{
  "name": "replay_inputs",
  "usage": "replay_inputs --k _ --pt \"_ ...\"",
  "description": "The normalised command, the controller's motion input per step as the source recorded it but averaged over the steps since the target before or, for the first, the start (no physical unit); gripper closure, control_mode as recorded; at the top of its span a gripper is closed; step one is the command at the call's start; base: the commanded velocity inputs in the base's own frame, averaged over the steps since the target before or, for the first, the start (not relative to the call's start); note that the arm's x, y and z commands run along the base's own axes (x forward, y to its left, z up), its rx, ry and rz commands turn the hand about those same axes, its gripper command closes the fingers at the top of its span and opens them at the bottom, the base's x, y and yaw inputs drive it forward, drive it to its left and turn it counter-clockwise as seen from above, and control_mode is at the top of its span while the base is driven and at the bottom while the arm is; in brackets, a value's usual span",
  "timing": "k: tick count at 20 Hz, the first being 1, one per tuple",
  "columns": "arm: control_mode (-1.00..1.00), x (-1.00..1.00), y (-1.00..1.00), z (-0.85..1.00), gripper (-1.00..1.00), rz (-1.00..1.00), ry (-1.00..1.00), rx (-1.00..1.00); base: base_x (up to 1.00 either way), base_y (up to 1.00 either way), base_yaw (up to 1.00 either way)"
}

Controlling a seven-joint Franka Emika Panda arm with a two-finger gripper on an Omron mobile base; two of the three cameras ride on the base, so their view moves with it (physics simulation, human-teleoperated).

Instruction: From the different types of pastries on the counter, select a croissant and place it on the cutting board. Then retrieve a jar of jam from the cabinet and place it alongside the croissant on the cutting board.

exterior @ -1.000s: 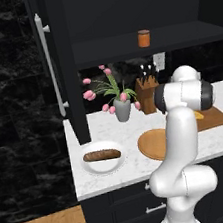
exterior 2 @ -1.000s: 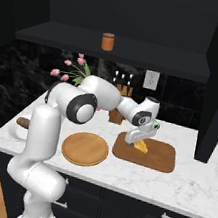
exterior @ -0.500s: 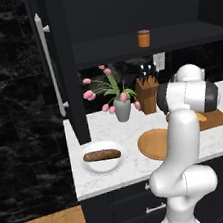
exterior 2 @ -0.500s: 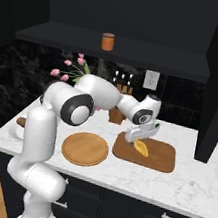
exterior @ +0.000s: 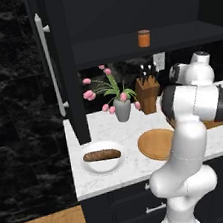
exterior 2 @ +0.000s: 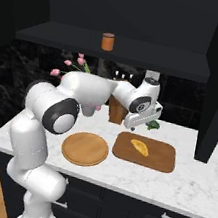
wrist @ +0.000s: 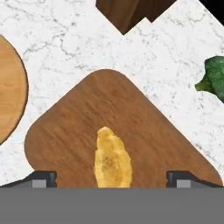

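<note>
Croissant (exterior 2: 140, 147) is sitting on the cutting board (exterior 2: 160, 159), gripper (exterior 2: 134, 127) fingers spread wide above it, so next up is reaching for the jam jar (exterior 2: 108, 42) on the cabinet shelf (exterior 2: 140, 55).

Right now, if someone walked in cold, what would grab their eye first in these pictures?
Probably the golden croissant lying alone on the brown cutting board, with the open gripper raised just above it. Next, the orange jar of jam standing by itself on the dark cabinet shelf overhead.
</note>
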Motion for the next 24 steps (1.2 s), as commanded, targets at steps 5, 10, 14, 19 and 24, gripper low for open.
replay_inputs --k 5,10,14,19,24 --pt "-1.00 -0.75 -0.02 1.00 -1.00 0.00 -0.33 0.00 0.00 0.00 0.00" --pt "-1.00 -0.53 0.00 1.00 -1.00 -0.11 -0.19 0.05 0.00 0.00 0.00" --pt "-1.00 -0.61 0.00 0.88 -1.00 -0.31 -0.13 0.16 0.00 0.00 0.00" --pt "-1.00 -0.54 0.08 0.63 -1.00 -0.47 -0.12 0.13 0.00 0.00 0.00" --pt "-1.00 -0.69 0.78 0.86 -1.00 -0.32 -0.34 -0.01 0.00 0.00 0.00"
